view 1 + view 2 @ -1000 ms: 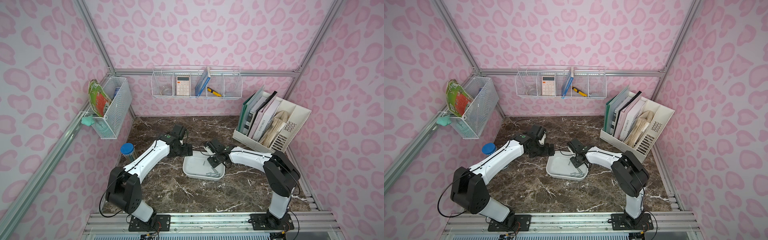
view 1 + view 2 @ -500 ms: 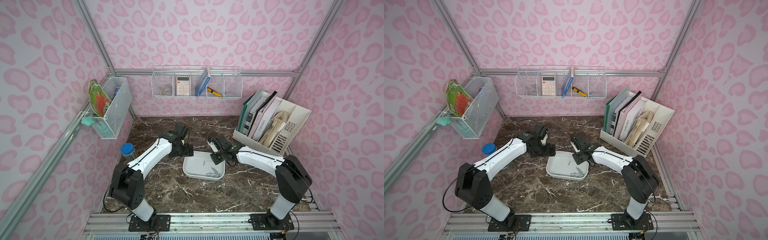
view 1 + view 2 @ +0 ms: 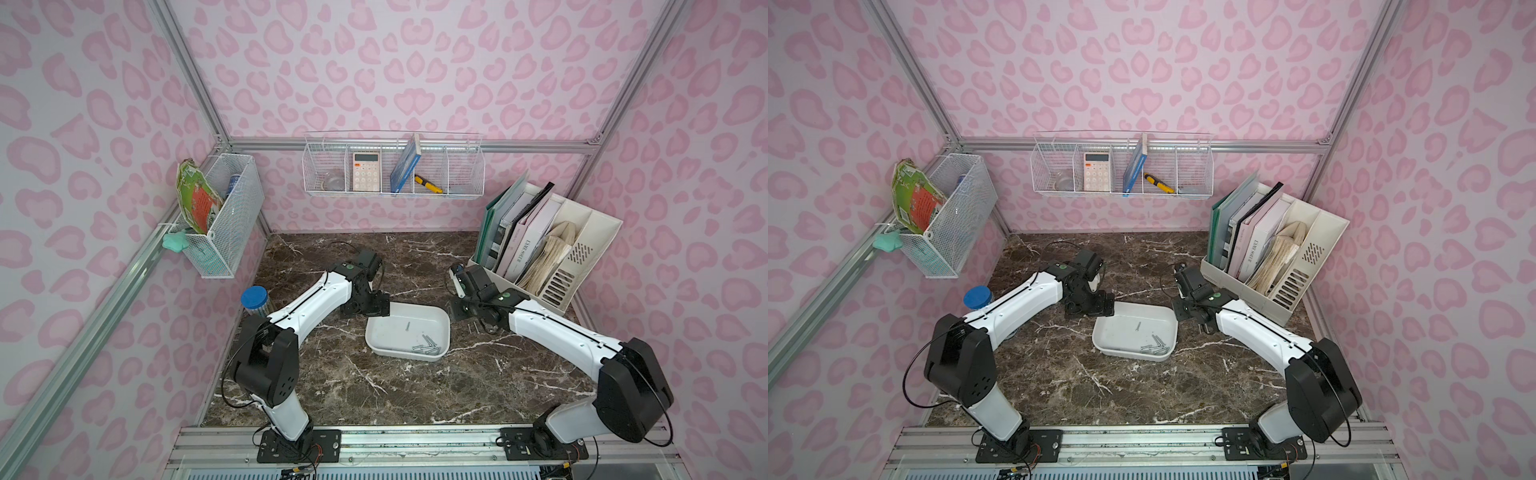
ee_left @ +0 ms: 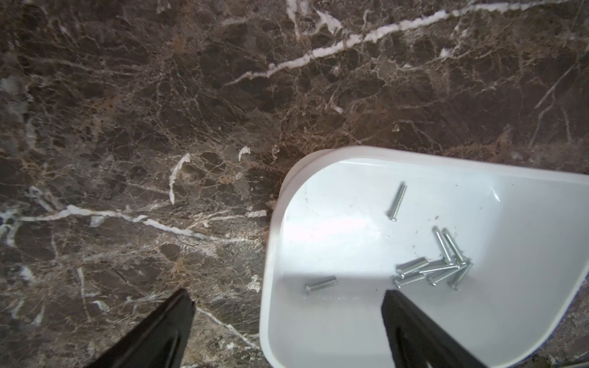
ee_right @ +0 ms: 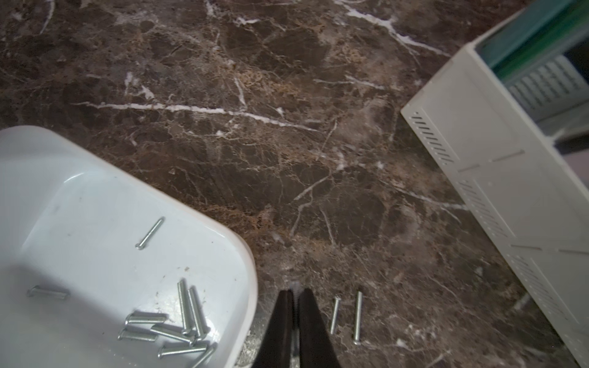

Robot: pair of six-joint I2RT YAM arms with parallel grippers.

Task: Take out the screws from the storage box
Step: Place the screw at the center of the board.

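Your left gripper [image 4: 287,296] hangs spread wide astride the far-left rim of the storage box [image 3: 390,328], most screws [image 4: 430,270] bunched in its near-right corner, while your right gripper [image 5: 294,294] is clenched shut over the marble table [image 5: 287,143] just right of it, beside two loose screws [image 5: 358,315].

The worktop [image 3: 374,386] is dark brown marble with white and tan veins. On it, the storage box [image 3: 390,332] is plain glossy white, and the screws [image 3: 426,347] inside are silver-grey. The walls [image 3: 415,62] are pale pink with darker pink leopard blotches. The arms [image 3: 316,303] are white with black joints, and the fingers [image 4: 153,334] are black. Near the storage box, the file organiser [image 3: 598,232] is cream and a jar lid [image 3: 254,298] is blue.
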